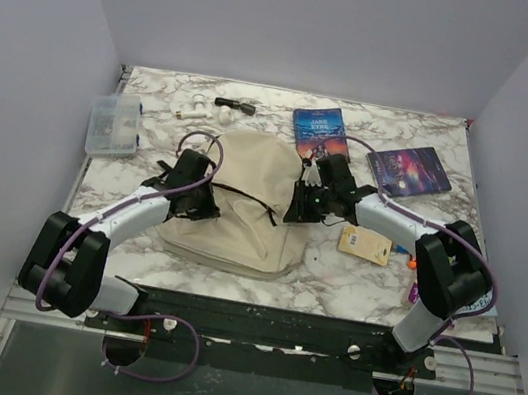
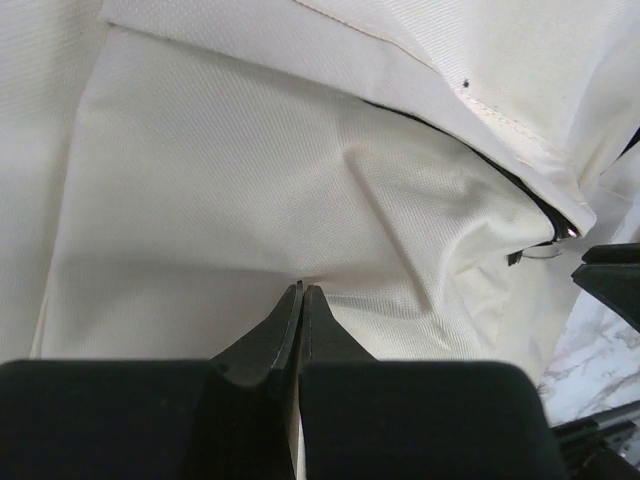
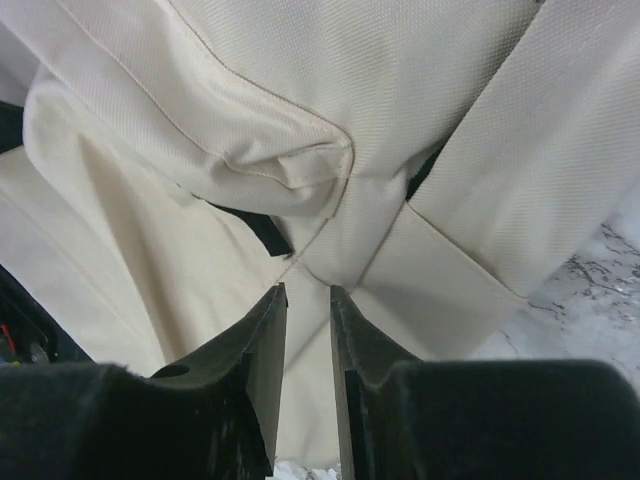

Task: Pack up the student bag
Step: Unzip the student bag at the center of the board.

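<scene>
The student bag (image 1: pixel 243 204), a soft beige canvas backpack with black straps, lies flat in the middle of the marble table (image 1: pixel 407 130). My left gripper (image 1: pixel 203 210) sits on the bag's left side. In the left wrist view its jaws (image 2: pixel 302 288) are pressed together on a pinch of the bag's canvas (image 2: pixel 230 200), with creases running out from the tips. My right gripper (image 1: pixel 298 208) is at the bag's right edge. Its fingers (image 3: pixel 308 290) stand a little apart over a seam in the bag's fabric (image 3: pixel 400 80), gripping nothing.
A clear plastic box (image 1: pixel 114 124) stands at the back left. Two books (image 1: pixel 321 131) (image 1: pixel 409 169) lie behind the right arm. A black pen-like item (image 1: pixel 236 106) lies at the back, and a beige card (image 1: pixel 365 244) and a small orange thing (image 1: pixel 413 265) lie to the right.
</scene>
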